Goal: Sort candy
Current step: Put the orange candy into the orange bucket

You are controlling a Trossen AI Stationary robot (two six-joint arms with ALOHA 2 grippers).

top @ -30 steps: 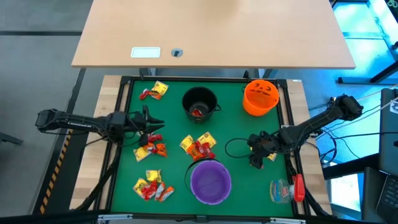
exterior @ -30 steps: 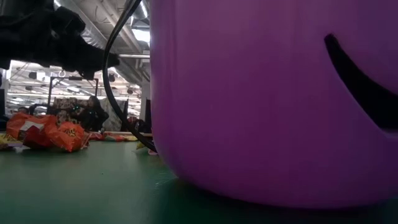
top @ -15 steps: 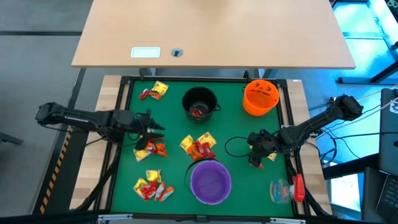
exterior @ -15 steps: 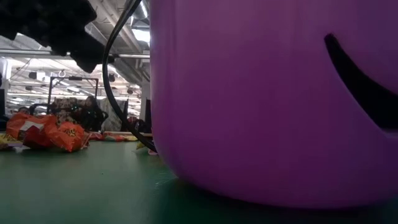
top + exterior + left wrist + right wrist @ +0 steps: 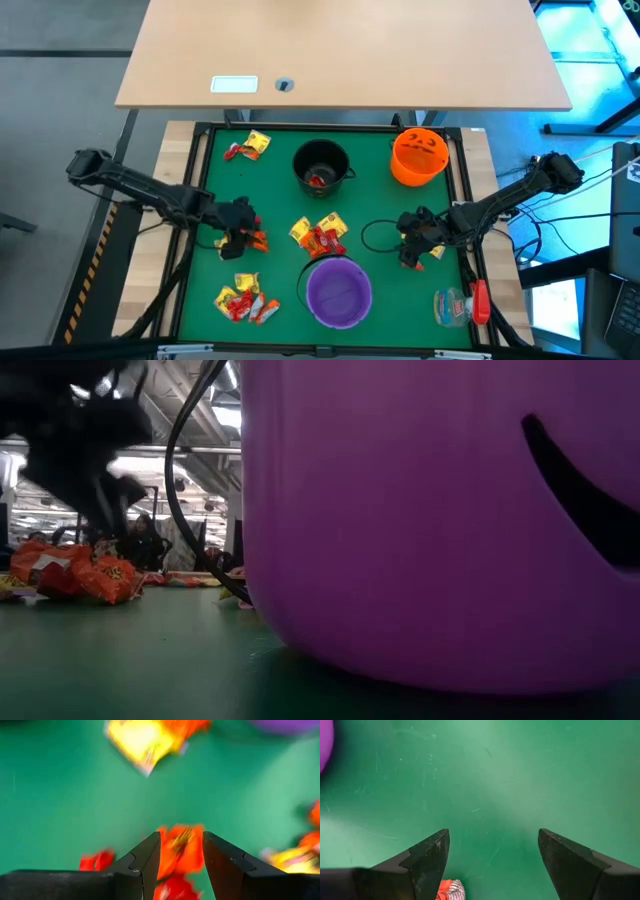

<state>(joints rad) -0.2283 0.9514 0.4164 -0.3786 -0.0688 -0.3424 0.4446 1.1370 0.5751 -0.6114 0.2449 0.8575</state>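
Note:
Candy in yellow, red and orange wrappers lies in piles on the green mat: at the far left [image 5: 248, 146], in the centre [image 5: 320, 236], at the left [image 5: 250, 241] and at the near left [image 5: 243, 300]. My left gripper [image 5: 241, 226] points down over the left pile, open, with an orange candy [image 5: 181, 851] showing between its fingers [image 5: 150, 857]; I see no touch. My right gripper [image 5: 410, 256] stands wide open over bare mat at the right, with a small orange candy [image 5: 448, 890] beside one finger.
A black bowl [image 5: 322, 165] with red candy inside and an orange bowl [image 5: 420, 156] stand at the far side. A purple bowl [image 5: 338, 291] stands at the near middle and fills the low view [image 5: 440, 520]. A clear plastic item with a red part [image 5: 461, 303] lies near right.
My left gripper has tipped from nearly level to pointing steeply down and has gone toward the table's near edge, onto the left candy pile. The candy and bowls lie as before.

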